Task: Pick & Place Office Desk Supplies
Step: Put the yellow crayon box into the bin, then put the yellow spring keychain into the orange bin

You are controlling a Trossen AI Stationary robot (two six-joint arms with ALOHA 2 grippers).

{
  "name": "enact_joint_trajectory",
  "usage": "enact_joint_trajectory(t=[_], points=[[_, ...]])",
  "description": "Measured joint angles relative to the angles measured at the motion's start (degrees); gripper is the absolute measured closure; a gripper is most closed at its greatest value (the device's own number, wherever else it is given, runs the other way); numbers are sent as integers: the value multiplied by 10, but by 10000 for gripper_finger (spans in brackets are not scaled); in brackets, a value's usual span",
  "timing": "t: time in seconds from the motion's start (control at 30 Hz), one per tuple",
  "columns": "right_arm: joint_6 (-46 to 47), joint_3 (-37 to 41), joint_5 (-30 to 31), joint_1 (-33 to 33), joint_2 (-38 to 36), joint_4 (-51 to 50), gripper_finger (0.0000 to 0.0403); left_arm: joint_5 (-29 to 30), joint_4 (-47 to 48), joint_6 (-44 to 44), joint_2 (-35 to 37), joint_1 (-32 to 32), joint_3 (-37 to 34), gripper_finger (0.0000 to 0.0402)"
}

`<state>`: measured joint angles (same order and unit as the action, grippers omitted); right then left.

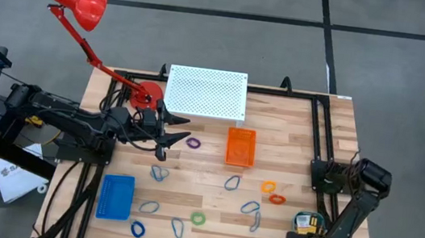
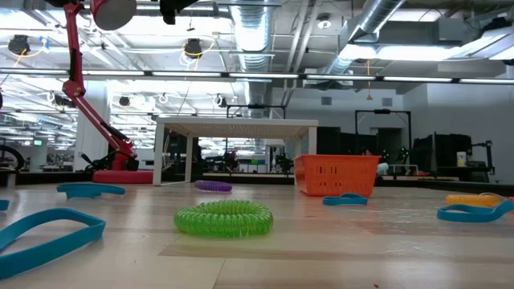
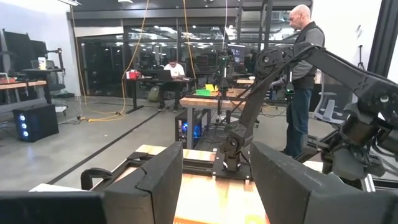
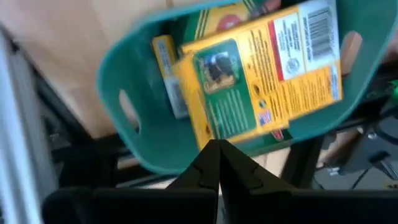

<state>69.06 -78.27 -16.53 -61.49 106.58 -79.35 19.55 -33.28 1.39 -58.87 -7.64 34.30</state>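
Note:
Coloured rubber-band rings lie on the wooden table: purple (image 1: 192, 143), two orange (image 1: 272, 192), green (image 1: 198, 218) and blue (image 1: 138, 228). The low view shows the green ring (image 2: 224, 218) close up. Several flat teal rubber bands (image 1: 233, 183) lie among them. Yellow boxes (image 4: 249, 81) lie in a teal tray (image 4: 124, 68) at the table's right near corner. My right gripper (image 4: 217, 152) hovers shut just above that tray. My left gripper (image 1: 172, 130) is open and raised above the table's left far part, pointing level toward the right, and holds nothing (image 3: 214, 186).
An orange tray (image 1: 241, 147) stands mid-table and a blue tray (image 1: 115, 196) at the left near side. A white perforated stand (image 1: 206, 92) sits at the far edge, with the red lamp's base (image 1: 147, 93) beside it. A person (image 3: 303, 74) stands in the room beyond the table's right side.

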Motion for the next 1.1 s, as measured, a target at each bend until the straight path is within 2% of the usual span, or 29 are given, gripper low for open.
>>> enact_joint_trajectory(t=[0.13, 0.3, 0.43, 0.7, 0.93, 1.1], points=[[24, -13, 26, 0, -30, -4, 403, 0, 0, 0, 0, 0, 0, 220], [87, -13, 108, 0, -75, -4, 403, 0, 0, 0, 0, 0, 0, 220], [118, -13, 204, 5, -97, 3, 403, 0, 0, 0, 0, 0, 0, 220], [123, -3, 424, 15, -104, 1, 399, 0, 8, 0, 0, 0, 0, 220], [99, 64, 515, 51, -103, 34, 347, 0, 9, 0, 0, 0, 0, 220], [109, 105, 612, 62, -115, 42, 313, 0, 9, 0, 0, 0, 0, 220]])
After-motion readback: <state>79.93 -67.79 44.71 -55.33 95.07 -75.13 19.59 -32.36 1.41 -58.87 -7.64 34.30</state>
